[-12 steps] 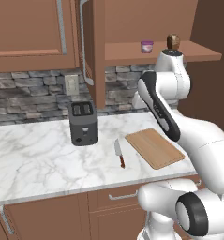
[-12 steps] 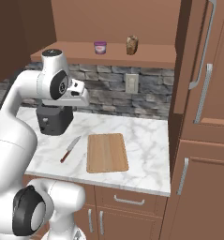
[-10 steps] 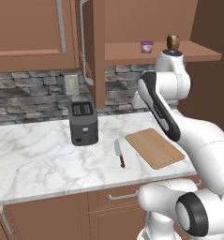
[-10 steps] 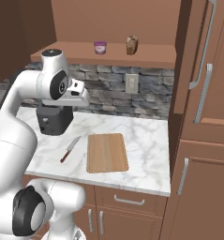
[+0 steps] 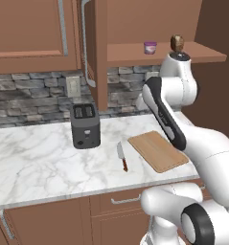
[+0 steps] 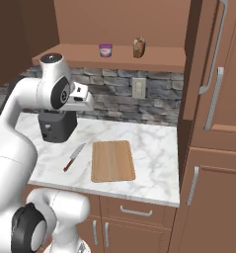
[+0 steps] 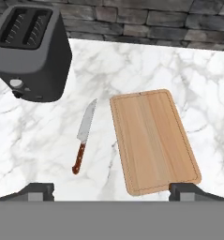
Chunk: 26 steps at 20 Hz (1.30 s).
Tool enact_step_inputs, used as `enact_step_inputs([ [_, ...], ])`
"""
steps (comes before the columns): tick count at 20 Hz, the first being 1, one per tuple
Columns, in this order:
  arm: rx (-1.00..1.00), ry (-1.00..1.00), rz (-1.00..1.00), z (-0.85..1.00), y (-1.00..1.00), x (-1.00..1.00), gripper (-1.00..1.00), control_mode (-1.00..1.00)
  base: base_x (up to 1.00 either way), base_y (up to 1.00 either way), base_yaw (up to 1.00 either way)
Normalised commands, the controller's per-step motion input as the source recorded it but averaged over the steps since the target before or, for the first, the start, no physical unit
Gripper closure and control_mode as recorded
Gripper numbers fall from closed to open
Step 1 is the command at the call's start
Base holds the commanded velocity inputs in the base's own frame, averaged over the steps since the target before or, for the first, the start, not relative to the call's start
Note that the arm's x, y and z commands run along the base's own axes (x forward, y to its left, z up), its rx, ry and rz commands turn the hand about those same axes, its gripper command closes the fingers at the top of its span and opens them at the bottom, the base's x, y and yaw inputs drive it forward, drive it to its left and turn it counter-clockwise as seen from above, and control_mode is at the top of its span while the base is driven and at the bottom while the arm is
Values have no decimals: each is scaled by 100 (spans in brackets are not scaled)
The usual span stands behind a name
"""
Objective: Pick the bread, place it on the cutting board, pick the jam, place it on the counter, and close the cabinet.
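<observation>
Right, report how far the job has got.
Nothing is done. The dark-brown crusty bread and squat purple jam jar sit on the shelf, the tan wooden cutting board is bare, the open gripper holds nothing, and the reddish-brown cabinet door stands open.

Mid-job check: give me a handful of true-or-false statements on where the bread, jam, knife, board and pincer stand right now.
1. The bread sits on the cutting board. False: it stands on the wooden shelf, and the board is bare.
2. The jam stands on the shelf beside the bread, apart from it. True.
3. The knife lies on the counter between the toaster and the board. True.
4. The pincer is clamped on the knife. False: its jaws stand wide apart, holding nothing.
5. The cabinet door is shut. False: it stands open.
</observation>
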Motion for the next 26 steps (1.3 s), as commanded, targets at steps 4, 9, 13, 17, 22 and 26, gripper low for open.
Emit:
enact_step_inputs([
  [4, 0, -19, 0, 4, -9, -6, -100, -100, 0, 0, 0],
  [9, 0, -17, 0, 8, -15, -8, -100, -100, 0, 0, 0],
  [13, 0, -14, 0, 10, -11, -9, -100, -100, 0, 0, 0],
  [17, 0, -11, 0, 16, -2, -5, -100, -100, 0, 0, 0],
  [22, 0, -1, 0, 29, 0, -2, -100, -100, 0, 0, 0],
  [26, 0, 5, 0, 6, -4, 0, -100, -100, 0, 0, 0],
])
